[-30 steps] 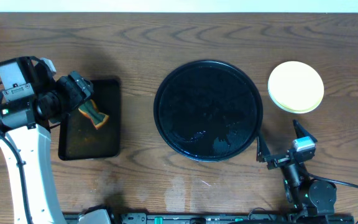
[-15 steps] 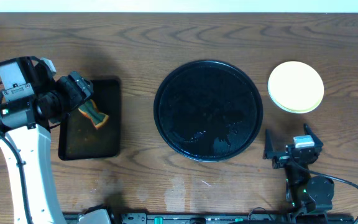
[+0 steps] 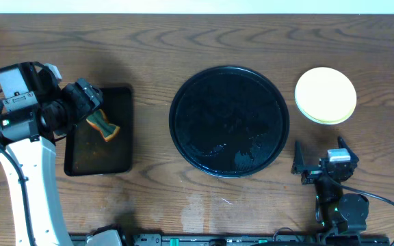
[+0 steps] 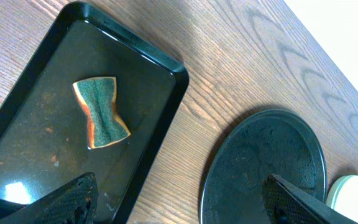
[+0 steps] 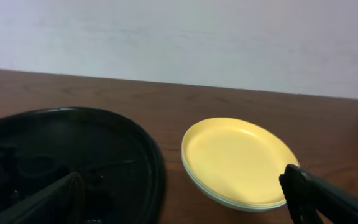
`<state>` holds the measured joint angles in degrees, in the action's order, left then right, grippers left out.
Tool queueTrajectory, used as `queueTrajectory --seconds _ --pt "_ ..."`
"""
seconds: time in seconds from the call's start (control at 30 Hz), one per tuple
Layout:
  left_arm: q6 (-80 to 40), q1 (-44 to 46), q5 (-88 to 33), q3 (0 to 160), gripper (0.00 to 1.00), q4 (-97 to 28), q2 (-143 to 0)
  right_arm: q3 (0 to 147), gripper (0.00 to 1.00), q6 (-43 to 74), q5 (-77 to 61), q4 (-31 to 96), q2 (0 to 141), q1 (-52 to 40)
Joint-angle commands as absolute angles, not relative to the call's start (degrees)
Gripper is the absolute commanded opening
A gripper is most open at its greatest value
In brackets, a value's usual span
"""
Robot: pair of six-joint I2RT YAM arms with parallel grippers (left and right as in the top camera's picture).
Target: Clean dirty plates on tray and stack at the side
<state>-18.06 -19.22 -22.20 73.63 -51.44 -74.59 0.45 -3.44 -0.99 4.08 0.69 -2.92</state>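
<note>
The round black tray (image 3: 228,121) sits mid-table with nothing on it; it also shows in the left wrist view (image 4: 263,168) and the right wrist view (image 5: 67,155). The plates (image 3: 325,95) are stacked at the right of the tray, pale yellow plate on top, pale rims beneath (image 5: 238,158); no orange smear shows. My left gripper (image 3: 87,99) is open and empty above the rectangular tray. My right gripper (image 3: 320,160) is open and empty, low near the table's front, below the stack.
A smaller rectangular black tray (image 3: 101,157) stands at the left, holding a green and orange sponge (image 3: 103,126), also seen in the left wrist view (image 4: 101,112). Bare wood lies between the two trays. A pale wall runs behind the table.
My right gripper has moved slightly to the right, away from the round tray's rim. The left arm, the sponge and the plates have not moved.
</note>
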Motion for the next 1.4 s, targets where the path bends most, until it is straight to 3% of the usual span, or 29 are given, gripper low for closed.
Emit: queueTrajectory --seconds 0.0,1.07,1.37 --pt "-17.6 -19.2 -22.5 74.5 0.85 -51.6 -74.7 0.3 0.99 0.4 -0.3 4.3 0.3 -2.3" --pt "-15.4 -19.0 -19.1 74.3 0.85 -54.9 -75.0 0.3 0.99 0.4 -0.3 4.3 0.3 -2.3" --pt "10.9 -8.1 -19.0 65.5 0.85 -56.6 -74.6 0.3 0.99 0.4 -0.3 4.3 0.3 -2.3"
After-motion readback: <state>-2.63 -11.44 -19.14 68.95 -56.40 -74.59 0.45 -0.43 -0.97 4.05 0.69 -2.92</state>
